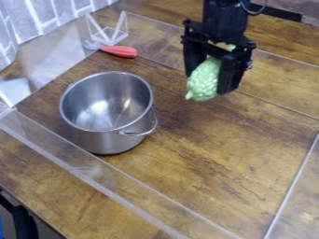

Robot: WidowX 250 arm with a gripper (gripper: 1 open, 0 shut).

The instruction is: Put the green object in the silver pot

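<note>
While the gripper is closed around the green gourd, holding it aloft presumably to clear the rim, the silver pot sits upright toward the wooden counter's left edge, its open mouth ready to receive it.

The black arm reaches down from the far side (cables trailing beside it), its jaws pointing toward the near side.
</note>
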